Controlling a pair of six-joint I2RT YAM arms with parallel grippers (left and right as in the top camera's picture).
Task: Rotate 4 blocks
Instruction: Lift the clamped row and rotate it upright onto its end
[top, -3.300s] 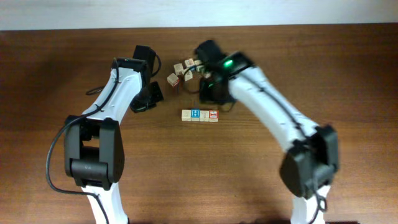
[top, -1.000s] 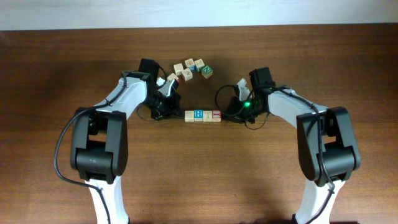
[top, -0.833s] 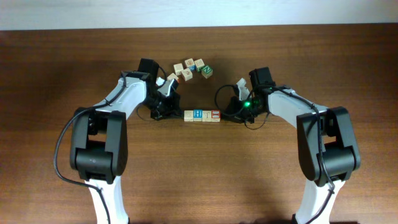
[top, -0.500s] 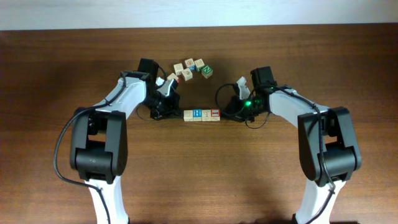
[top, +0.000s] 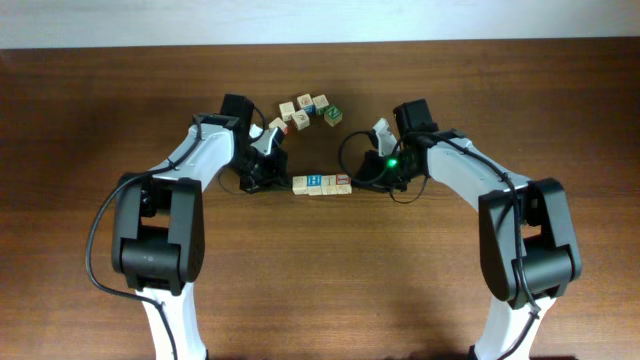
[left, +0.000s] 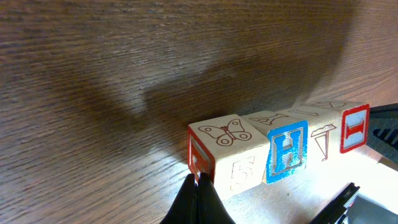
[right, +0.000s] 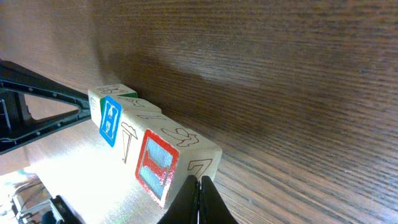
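Four pale-wood blocks (top: 322, 183) lie in a tight row on the table between my two grippers. In the left wrist view the row runs from a butterfly-and-5 block (left: 227, 155) through the blue H block (left: 287, 152) and a plain block (left: 323, 140) to the red I block (left: 354, 127). My left gripper (left: 199, 180) is shut, its tip against that first block's red end face. My right gripper (right: 199, 182) is shut too, its tip touching the 7 face of the red I block (right: 158, 165). From above, the left gripper (top: 284, 180) and right gripper (top: 358, 183) bracket the row.
Several loose alphabet cubes (top: 303, 110) lie in a cluster behind the row, among them the green N cube (top: 332, 116). Brown wooden table (top: 320, 280) stretches in front of the row. Both arms reach in from the near side.
The right gripper has slid left against the row's end, and the row has shifted a little to the left towards the left gripper. Both grippers stay shut.
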